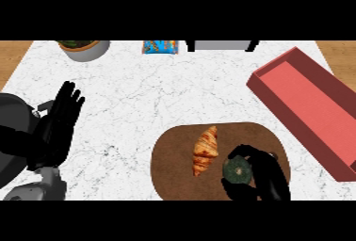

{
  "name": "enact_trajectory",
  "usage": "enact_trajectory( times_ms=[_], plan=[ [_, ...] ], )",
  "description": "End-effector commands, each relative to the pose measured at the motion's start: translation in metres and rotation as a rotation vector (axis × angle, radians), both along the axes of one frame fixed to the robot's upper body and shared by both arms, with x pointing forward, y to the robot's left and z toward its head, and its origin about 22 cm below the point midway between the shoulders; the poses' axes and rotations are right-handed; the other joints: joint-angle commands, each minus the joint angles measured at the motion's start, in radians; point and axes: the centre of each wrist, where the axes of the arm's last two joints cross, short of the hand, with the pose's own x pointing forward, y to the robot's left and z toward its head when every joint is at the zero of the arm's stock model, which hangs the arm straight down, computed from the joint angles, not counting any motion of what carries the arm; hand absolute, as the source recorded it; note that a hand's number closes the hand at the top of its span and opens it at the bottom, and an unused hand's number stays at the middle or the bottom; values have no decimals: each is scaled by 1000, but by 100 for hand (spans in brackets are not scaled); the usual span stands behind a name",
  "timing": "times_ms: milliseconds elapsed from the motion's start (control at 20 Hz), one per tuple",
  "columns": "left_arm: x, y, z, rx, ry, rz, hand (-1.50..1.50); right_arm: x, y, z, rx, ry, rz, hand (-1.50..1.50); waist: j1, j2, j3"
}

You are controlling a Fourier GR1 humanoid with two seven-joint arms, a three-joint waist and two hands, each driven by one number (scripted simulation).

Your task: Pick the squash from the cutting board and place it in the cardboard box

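Right hand (261,176) is down on the cutting board (173,160), fingers curled round the squash (237,170), which sits just beside a croissant (206,149). Best to lift straight up here, clear of the pastry, before swinging towards the red box (306,101) (well apart, off to the right). The squash looks round and dark green, seen end-on, so no long axis shows. Left hand (59,122) rests open, fingers up.

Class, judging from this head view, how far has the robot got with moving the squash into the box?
Done: right hand has curled round the squash. In hand: squash sits over the cutting board, beside the croissant. Left: carrying it to the red box. Left hand rests open.
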Motion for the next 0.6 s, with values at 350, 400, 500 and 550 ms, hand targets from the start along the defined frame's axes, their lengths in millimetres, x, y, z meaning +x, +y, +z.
enact_trajectory(
  times_ms=[350,400,500,550],
  plan=[
    [7,-7,6,0,4,-45,0,-36,61,0,-338,-82,727,150,40,-6,-3],
    [2,-11,-2,-10,9,-52,0,-31,73,1,-360,-123,752,150,37,-2,-2],
    [3,-3,-6,0,8,-23,0,-40,87,9,-386,-214,770,150,11,-2,-1],
    [11,-8,10,-10,8,-18,0,-44,84,11,-371,-235,787,150,3,-2,0]
  ],
)
